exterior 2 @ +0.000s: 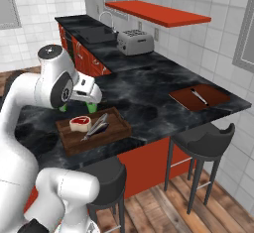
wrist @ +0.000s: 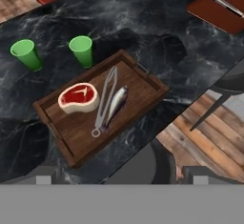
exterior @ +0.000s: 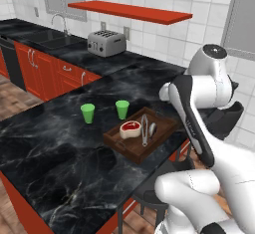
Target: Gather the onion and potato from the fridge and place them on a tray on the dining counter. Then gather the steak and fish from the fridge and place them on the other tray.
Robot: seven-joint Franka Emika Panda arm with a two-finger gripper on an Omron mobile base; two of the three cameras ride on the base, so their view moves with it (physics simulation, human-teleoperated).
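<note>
**Ana:** Steak (wrist: 77,97) and fish (wrist: 115,103) lie side by side in the wooden tray (wrist: 143,77) with raised edges, a pair of metal tongs (wrist: 104,101) between them. Why that tray?

**Ben:** The task wants meat and fish kept apart from the vegetables. This tray sits near the edge of the dining counter (exterior: 55,153), close to the robot, so it is the easy one to reach. The raised rim should stop the steak sliding off.

**Ana:** And the other tray (exterior 2: 200,97)?

**Ben:** Flat and reddish-brown, well apart along the same counter, above a stool (exterior 2: 203,140). I see a thin pale stick-like thing on it. No onion or potato on it that I can make out.

**Ana:** So the vegetable half looks undone?

**Ben:** Judging by what lies there, I can't confirm it. The steak and fish half looks finished.

**Ana:** What about the gripper (exterior 2: 90,94)?

**Ben:** It hangs above the wooden tray, beside the two green cups (wrist: 82,50). Its fingers are spread wide and hold nothing. The hand camera looks straight down on steak and fish, which suits a hand that has nothing left to carry here.

**Ana:** Anything at risk?

**Ben:** The cups stand just beside the tray's far edge. A low swing of the arm could tip them. The fish touches the tongs, so nudging one would shift the other.

**Ana:** And the fridge?

**Ben:** I can't place it from these views.
</note>
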